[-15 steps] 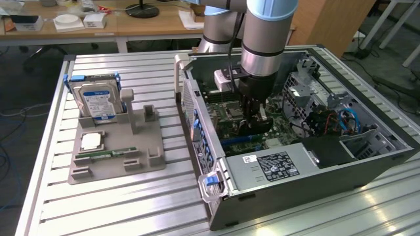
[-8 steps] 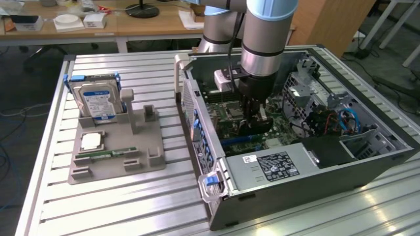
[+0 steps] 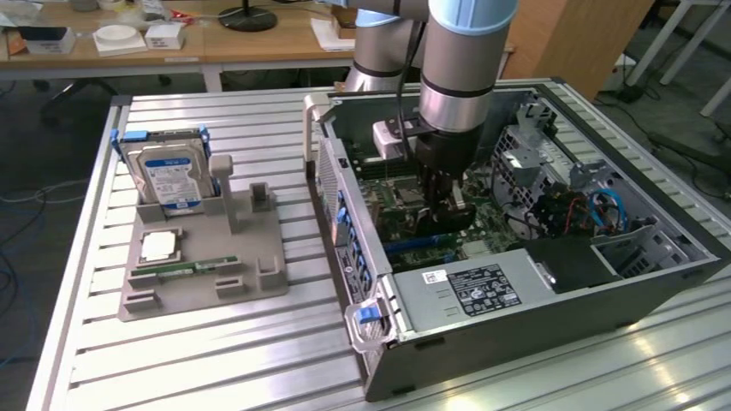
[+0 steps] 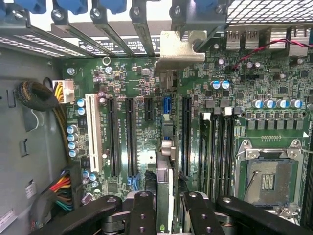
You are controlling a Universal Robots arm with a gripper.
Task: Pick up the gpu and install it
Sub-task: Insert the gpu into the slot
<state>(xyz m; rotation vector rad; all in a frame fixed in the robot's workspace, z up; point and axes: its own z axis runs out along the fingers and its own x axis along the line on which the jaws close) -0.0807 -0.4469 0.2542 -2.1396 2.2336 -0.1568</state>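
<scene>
Ribbed metal table [image 3: 228,360] fills the room's middle, and wooden desks [image 3: 228,43] stand behind it. On the table sits an open computer case [image 3: 639,291].

Inside that case is the gpu [image 4: 165,147]. It is a thin, flat card, seen edge-on in the wrist view, standing upright over the green motherboard [image 4: 146,83]. Its silvery bracket [image 4: 182,46] sits at the far end from the gripper, up against the back wall of the case, among the blue slot clips [image 4: 115,6]. The card looks stiff and light. It also looks easy to hurt, with tiny parts on its faces, so I think the safest place to hold it is by its top edge or bare flat sides, not by the little parts.

The gripper [image 4: 165,218] is clamped on the gpu. Its two black fingers [image 4: 142,215] press on the card's flat sides, one on each side, at the end nearest the wrist. The card reaches straight out from between the fingers. In the exterior view the gripper [image 3: 446,210] hangs down inside the case, low over the board.

The card seems lined up over a long black slot [image 4: 186,137], or just beside it, but I cannot tell if it is pushed in.

Well away from the gripper, outside the case, a gray tray [image 3: 246,287] holds a hard drive [image 3: 171,175] and a green memory stick [image 3: 183,267].
</scene>
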